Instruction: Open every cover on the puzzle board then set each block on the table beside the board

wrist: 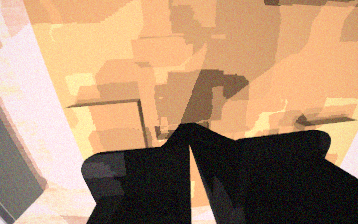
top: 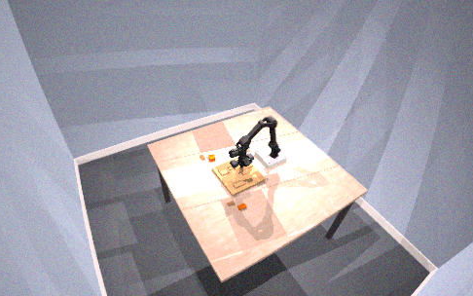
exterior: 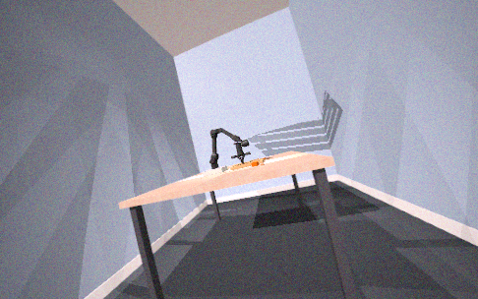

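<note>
The wooden puzzle board [top: 225,183] [exterior: 239,167] [wrist: 255,30] lies on the table. My gripper [top: 241,170] [exterior: 242,161] [wrist: 186,126] is shut with nothing between the fingertips, low over the board; whether it touches a cover cannot be told. In the wrist view a raised edge [wrist: 141,122] shows left of the fingers and a dark slot [wrist: 330,121] right of them. An orange block [top: 211,158] and a smaller piece [top: 201,157] lie beyond the board. Another orange block [top: 241,206] and a small brownish piece [top: 231,203] lie on its near side. Cover positions are hard to read through shadows; the fingers hide part of the board.
The arm's pale base plate [top: 272,158] stands close beside the board on the table [top: 314,195] [exterior: 180,189]. Strong shadows of the arm fall across the board and the table. The walls are well away from the arm.
</note>
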